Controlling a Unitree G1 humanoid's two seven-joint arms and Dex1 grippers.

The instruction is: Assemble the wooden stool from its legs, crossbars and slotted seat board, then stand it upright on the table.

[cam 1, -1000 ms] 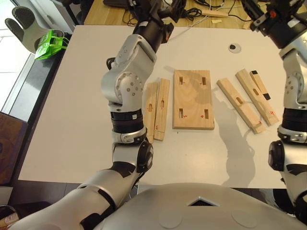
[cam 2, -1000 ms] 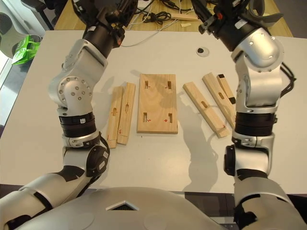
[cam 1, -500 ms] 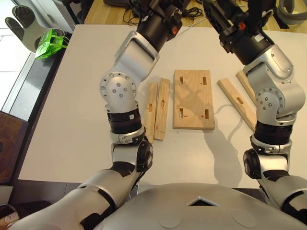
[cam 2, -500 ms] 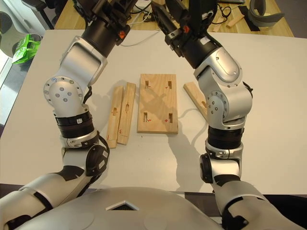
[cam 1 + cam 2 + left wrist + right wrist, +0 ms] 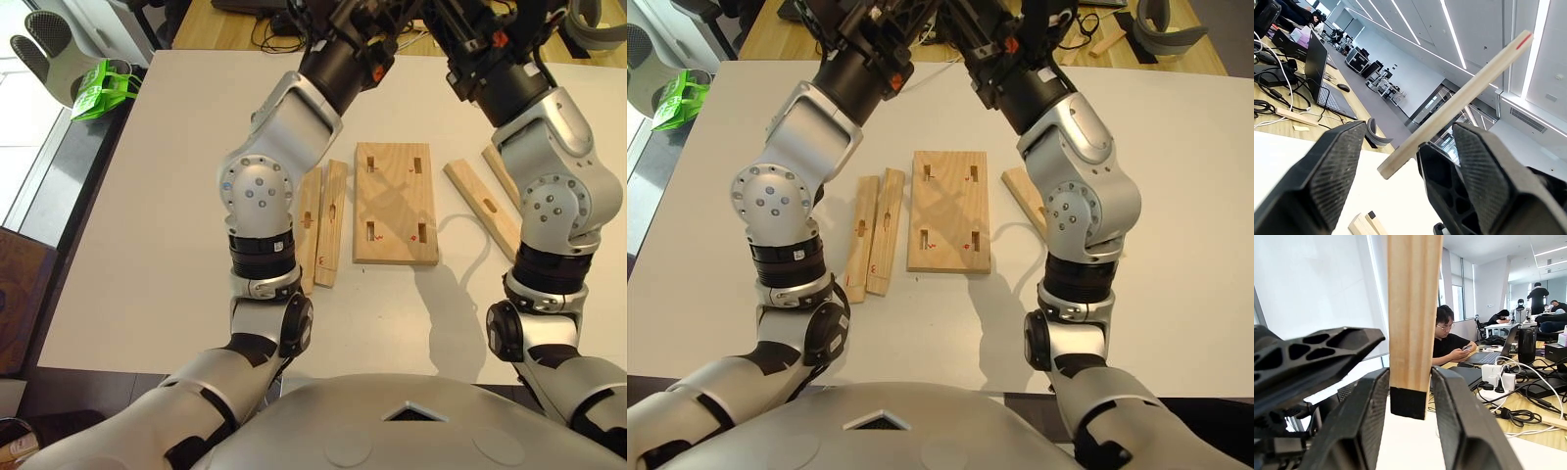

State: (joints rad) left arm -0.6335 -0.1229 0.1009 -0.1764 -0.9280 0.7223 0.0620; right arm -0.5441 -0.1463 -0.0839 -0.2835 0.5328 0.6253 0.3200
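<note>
Crossbar [image 5: 1411,308] clamped in R pincer [image 5: 1409,382], per wrist cam.

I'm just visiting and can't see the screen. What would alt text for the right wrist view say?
A wooden bar with a black end stands upright, clamped between the two dark fingers of the right gripper. The left gripper sits close beside it, with a cable-strewn desk behind.

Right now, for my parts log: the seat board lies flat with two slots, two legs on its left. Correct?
No: the seat board has four slots, as the left eye view shows; it lies flat, two legs on its left.
</note>
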